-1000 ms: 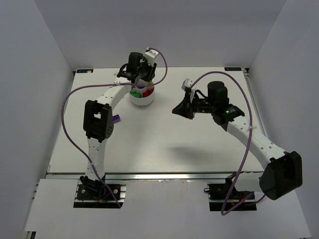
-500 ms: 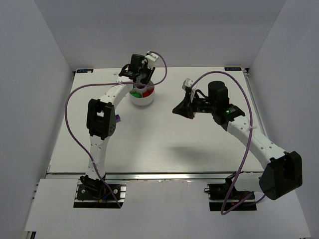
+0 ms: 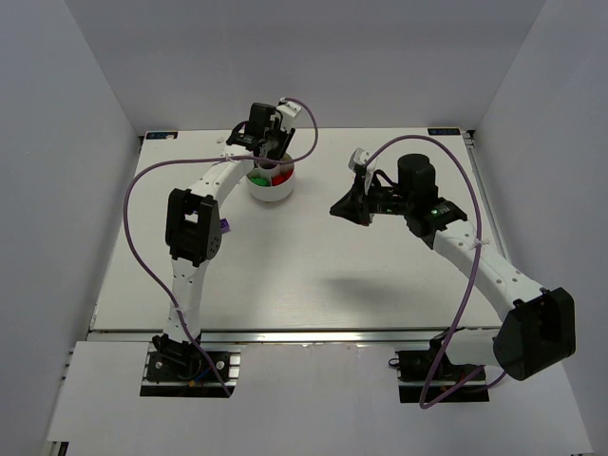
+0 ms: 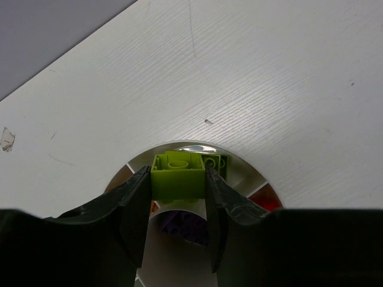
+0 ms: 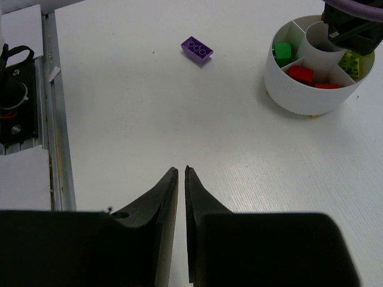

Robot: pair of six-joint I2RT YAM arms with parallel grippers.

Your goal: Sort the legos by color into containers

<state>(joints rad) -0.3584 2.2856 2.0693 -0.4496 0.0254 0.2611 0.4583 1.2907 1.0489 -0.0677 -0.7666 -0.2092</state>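
Slightly shifted since a second ago is the left arm's elbow; the right arm is hardly altered. Nearest, the right gripper (image 5: 180,173) is seen almost closed on nothing. Beyond it, a purple rectangular plastic brick (image 5: 198,49) is left flat on the table, well apart from the round white divided plastic dish (image 5: 299,98). Farthest, a lime-green plastic brick (image 4: 178,176) is pinched by the left gripper (image 4: 178,185) over the dish's lime section. Such bricks are judged light, rigid and smooth, and are best gripped by their flat side walls.

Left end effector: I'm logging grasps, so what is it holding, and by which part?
The left end effector holds a lime-green brick, pinched by its two opposite side walls, one finger on each, above the white dish.
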